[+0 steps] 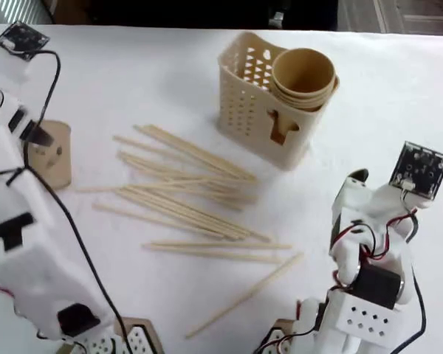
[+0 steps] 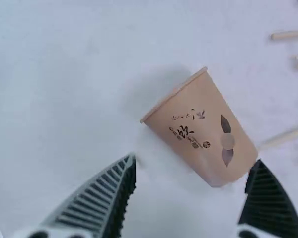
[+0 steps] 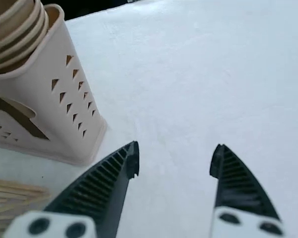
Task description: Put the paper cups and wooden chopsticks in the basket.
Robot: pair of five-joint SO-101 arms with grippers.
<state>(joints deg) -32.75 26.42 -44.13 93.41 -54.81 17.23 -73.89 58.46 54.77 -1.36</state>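
Now: one loose cup lies between the left hand's spread fingers

At the far left of the surface [image 1: 133, 88] a single paper cup [image 2: 196, 134] lies on its side, a chopstick's end almost touching its base; the left hand [image 2: 194, 161] hangs over it with its fingers wide, one ribbed pad to each side of the cup's narrow end, not closed on it. To take it well, I judge, the pads should meet the wall across its round section rather than along its length; thin paper dents readily, so a light close ought to be enough; a tapered cup on its side will roll in a curve if nudged from one side only, so both pads should arrive together. The cup is matt tan paper with a rolled rim and a small dark print on its wall.

To its right the wooden chopsticks [image 1: 192, 195] lie in a loose fan across the middle of the surface, pale, thin and straight, several overlapping; one lies apart, nearer the arms. Farther right and farther back stands the basket [image 1: 251, 118], cream plastic, upright, its walls perforated; a stack of nested cups [image 1: 304, 74] already sits in its right part. At the right, the right hand [image 3: 176, 151] hovers over bare white surface near the basket, fingers spread, holding nothing.
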